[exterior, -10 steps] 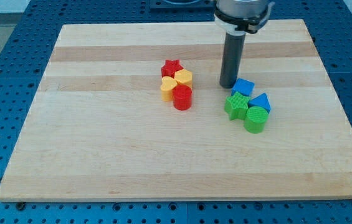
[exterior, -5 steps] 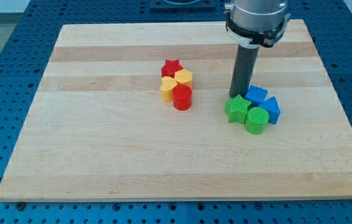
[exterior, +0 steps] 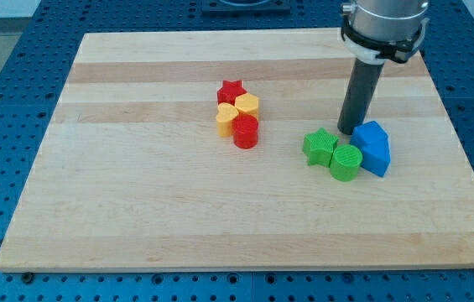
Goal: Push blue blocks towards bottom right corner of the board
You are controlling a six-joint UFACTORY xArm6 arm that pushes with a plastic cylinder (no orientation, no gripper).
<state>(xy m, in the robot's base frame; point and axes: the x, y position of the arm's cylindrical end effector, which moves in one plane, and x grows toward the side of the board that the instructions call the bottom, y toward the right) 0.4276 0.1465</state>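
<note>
Blue blocks [exterior: 373, 147] sat touching at the board's [exterior: 136, 218] right-centre, beside the green cylinder [exterior: 346, 162]; my tip [exterior: 348, 131], a bare rod without fingers, touched their upper-left; the bottom right corner remained well away

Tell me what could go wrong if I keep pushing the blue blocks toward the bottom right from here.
My tip sits at the upper left of the two blue blocks, close to the green cylinder and green star, so it may drag the greens along. The two blues look stacked edge to edge; an off-centre push could split them. The board's right edge is near, so overshoot is possible.
</note>
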